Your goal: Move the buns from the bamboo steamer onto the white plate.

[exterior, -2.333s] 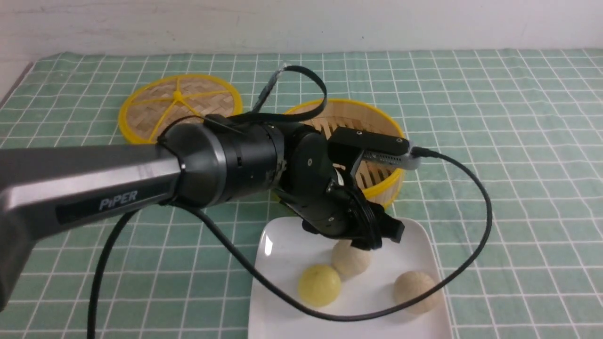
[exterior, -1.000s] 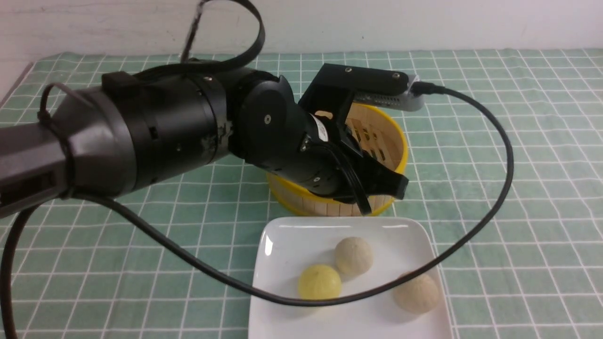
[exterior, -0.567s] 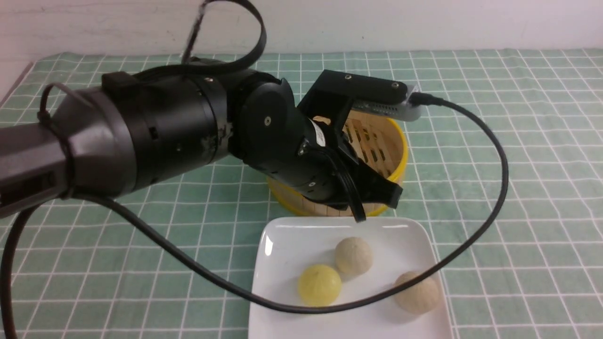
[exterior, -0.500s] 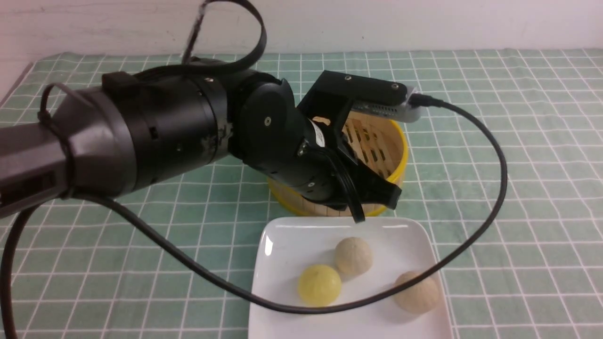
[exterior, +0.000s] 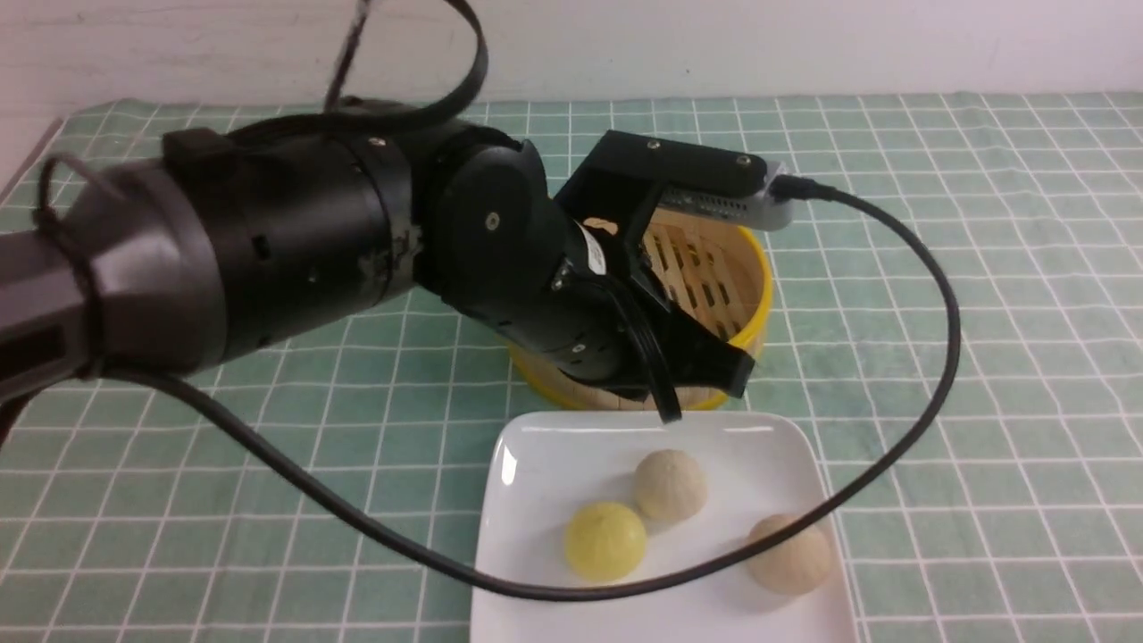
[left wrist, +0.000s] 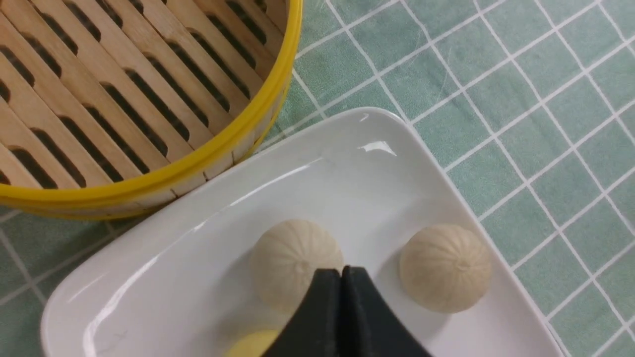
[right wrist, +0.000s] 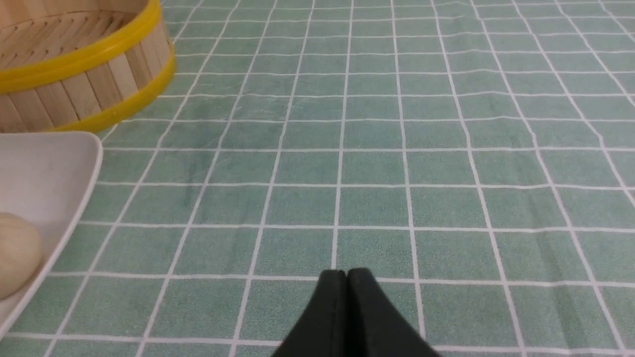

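Observation:
All three buns lie on the white plate (exterior: 554, 455): a cream bun (exterior: 670, 485) in the middle, the yellow bun (exterior: 604, 540) to its front left, and a second cream bun (exterior: 788, 554) at the right. The bamboo steamer (exterior: 761, 268) stands just behind the plate, and its slatted floor shows bare. My left gripper (exterior: 705, 388) hangs above the gap between the steamer and the plate, shut and holding nothing (left wrist: 342, 270). In its wrist view I see two cream buns (left wrist: 292, 258) (left wrist: 445, 267) below. My right gripper (right wrist: 347, 272) is shut over the cloth, right of the plate (right wrist: 44, 168).
A black cable (exterior: 938, 357) loops from the left wrist camera across the plate's front. The green checked cloth (exterior: 982, 223) covers the table up to a white wall. My left arm (exterior: 268, 241) fills the left middle and hides what lies behind it.
The left gripper rose off the plate and away from the middle cream bun, then drifted slightly left. The three buns have stayed in place.

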